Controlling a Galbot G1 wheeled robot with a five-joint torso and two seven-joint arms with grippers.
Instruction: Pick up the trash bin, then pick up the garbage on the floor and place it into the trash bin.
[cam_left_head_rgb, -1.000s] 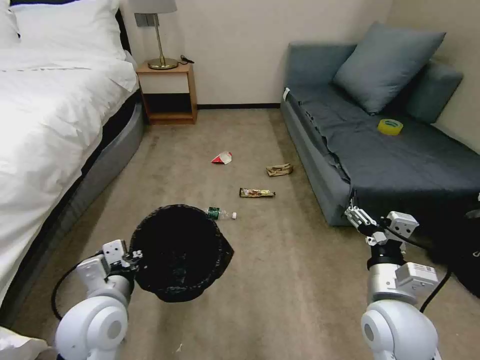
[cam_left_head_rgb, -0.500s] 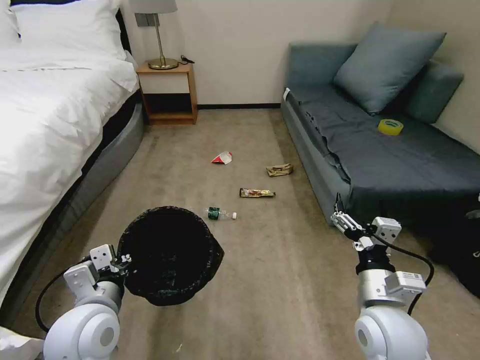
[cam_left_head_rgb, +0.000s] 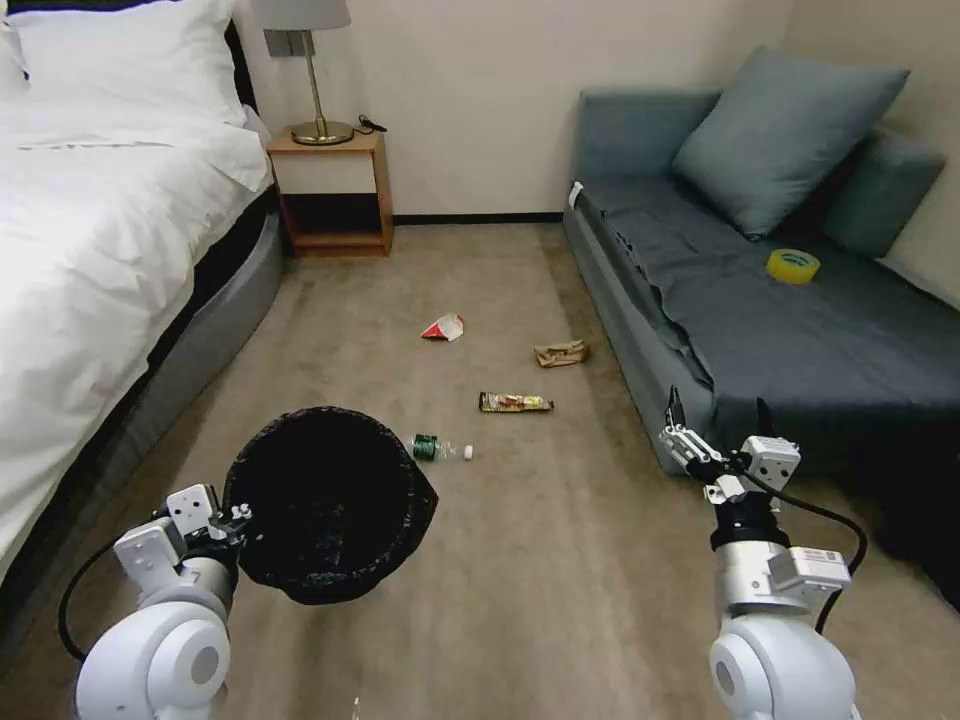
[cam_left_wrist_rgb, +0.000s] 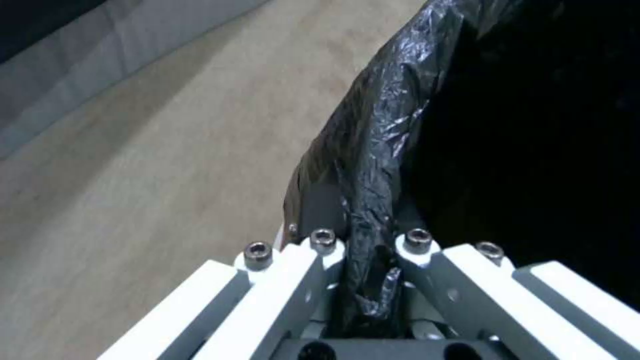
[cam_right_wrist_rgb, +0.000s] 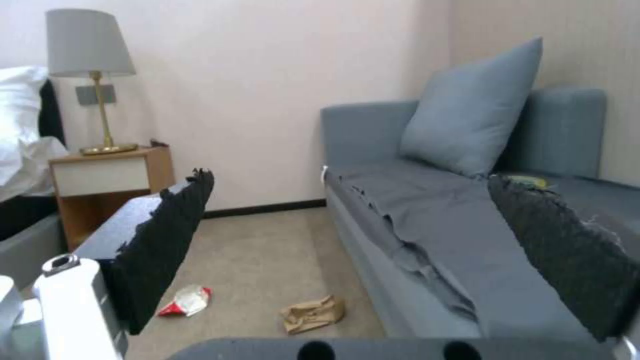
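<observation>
Black trash bin (cam_left_head_rgb: 325, 500) rim pinched by left claw (cam_left_wrist_rgb: 370, 260) | right claw (cam_left_head_rgb: 715, 425) agape, empty

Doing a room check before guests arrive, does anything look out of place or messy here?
Yes. Litter lies on the carpet: a bottle, a snack wrapper, a paper wad and a carton scrap. A yellow tape roll sits on the sofa.

I have drawn my left gripper (cam_left_head_rgb: 240, 515) and the bin (cam_left_head_rgb: 325, 500) leftward, and swung my right gripper (cam_left_head_rgb: 678, 435) inward.
</observation>
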